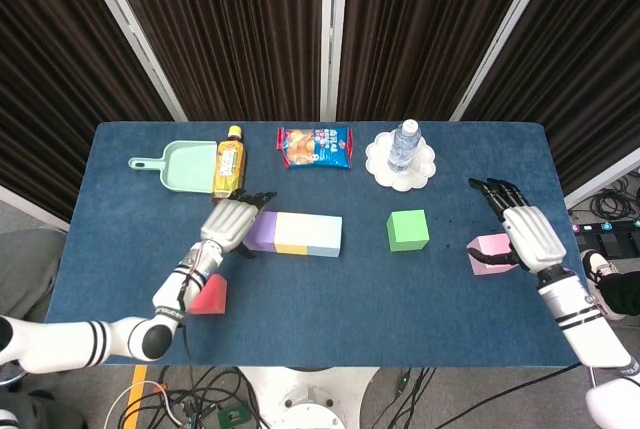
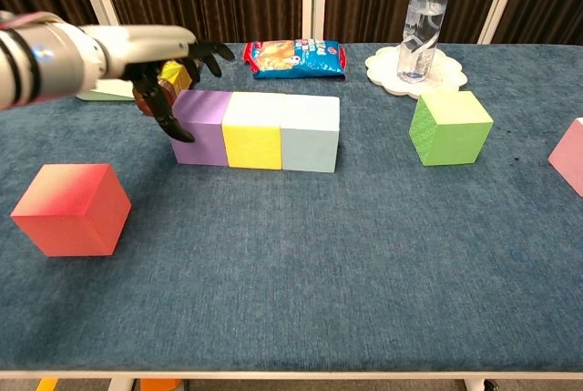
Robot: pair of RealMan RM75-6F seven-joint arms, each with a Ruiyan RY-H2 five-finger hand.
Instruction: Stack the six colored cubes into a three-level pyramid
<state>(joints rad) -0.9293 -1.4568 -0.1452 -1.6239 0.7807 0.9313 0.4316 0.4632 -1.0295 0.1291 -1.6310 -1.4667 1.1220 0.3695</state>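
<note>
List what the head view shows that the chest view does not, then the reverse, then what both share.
Head view only: the right hand hovering by the pink cube, the whole green dustpan, and the bottle of tea in full.

Chest view only: the left hand's fingers beside the purple cube.

Both: left hand, the purple, yellow cube and light blue cube in a row, red cube, green cube, snack bag, water bottle.
</note>
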